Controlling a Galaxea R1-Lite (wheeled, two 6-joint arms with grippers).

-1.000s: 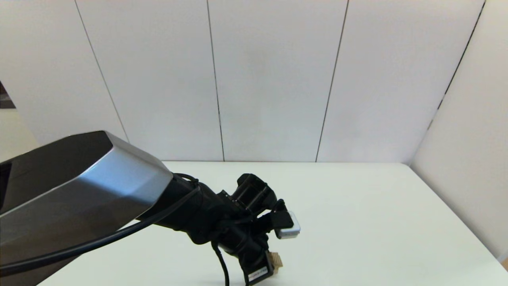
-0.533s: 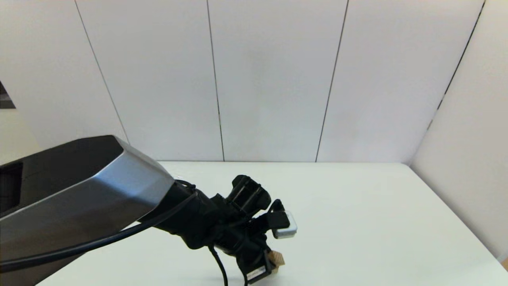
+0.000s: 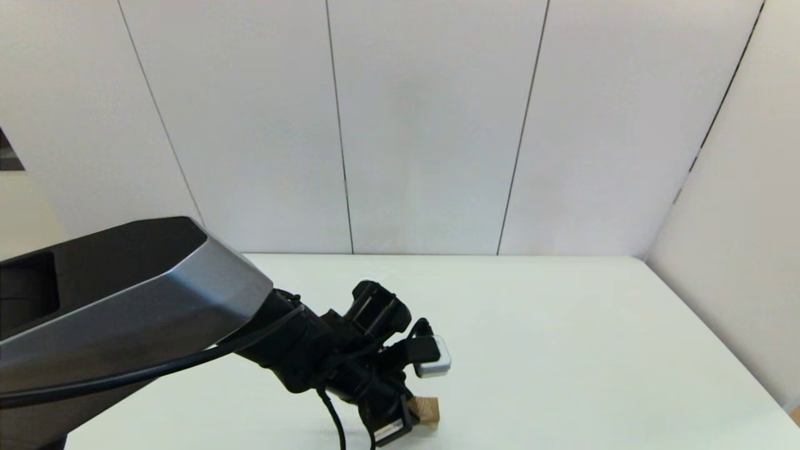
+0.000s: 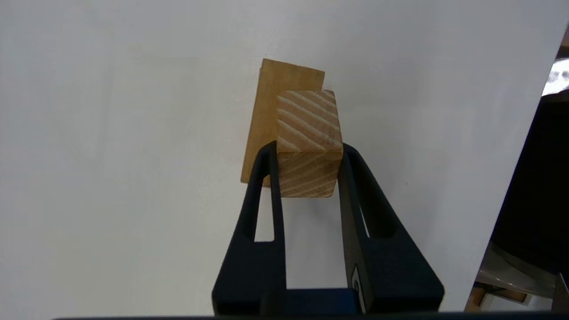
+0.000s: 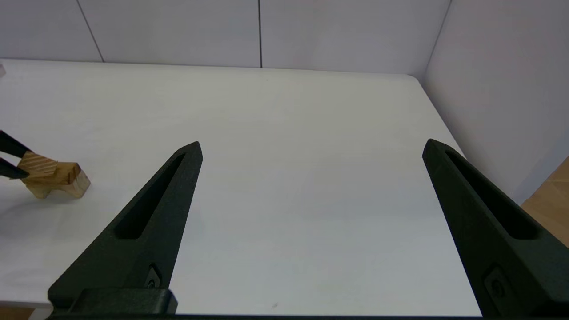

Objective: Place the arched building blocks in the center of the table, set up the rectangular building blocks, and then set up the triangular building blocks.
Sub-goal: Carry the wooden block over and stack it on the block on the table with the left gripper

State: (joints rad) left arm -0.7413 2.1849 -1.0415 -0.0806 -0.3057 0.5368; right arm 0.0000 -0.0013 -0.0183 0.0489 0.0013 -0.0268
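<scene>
The left gripper clamps a rectangular block between its fingertips, just above the table, near edge, left of centre. The right gripper is spread wide, holding nothing.

Right gripper jaws spread wide over bare white counter. At the near edge, left gripper fingertips pinch a rectangular block above the arch block, whose feet are at the counter surface.
</scene>
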